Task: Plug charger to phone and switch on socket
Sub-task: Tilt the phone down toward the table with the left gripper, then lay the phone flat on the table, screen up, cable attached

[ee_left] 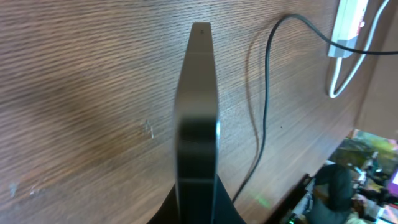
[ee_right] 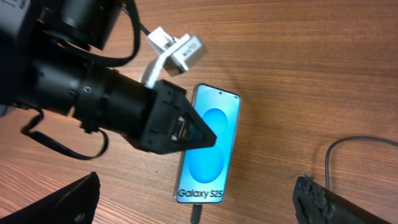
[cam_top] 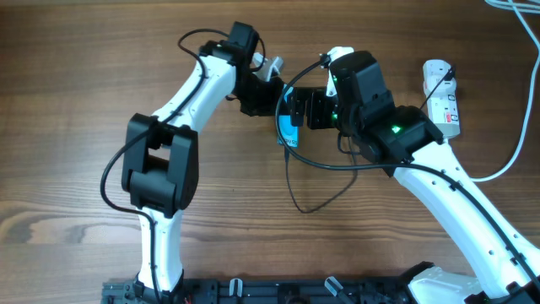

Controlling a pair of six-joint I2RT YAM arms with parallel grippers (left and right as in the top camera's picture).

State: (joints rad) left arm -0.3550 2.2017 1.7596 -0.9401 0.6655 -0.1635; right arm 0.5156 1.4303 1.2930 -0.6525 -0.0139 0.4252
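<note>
The phone (ee_right: 208,149) has a teal screen and a white "Galaxy S25" strip. It is small in the overhead view (cam_top: 289,128) and edge-on in the left wrist view (ee_left: 198,124). My left gripper (cam_top: 281,97) is shut on it; one black finger (ee_right: 186,134) lies over the screen's left edge. My right gripper (ee_right: 196,202) is open wide high above the phone, and it also shows in the overhead view (cam_top: 308,110). The charger's connector tip (ee_right: 196,213) meets the phone's bottom edge. Its thin black cable (cam_top: 316,203) loops toward the socket (cam_top: 443,97), where the black plug (cam_top: 448,83) sits.
The socket's thick white cord (cam_top: 523,127) curves along the right edge of the table. The socket also shows in the left wrist view (ee_left: 348,25) with the black cable (ee_left: 264,124) running down from it. A white fitting (ee_right: 177,53) sticks out from the left wrist.
</note>
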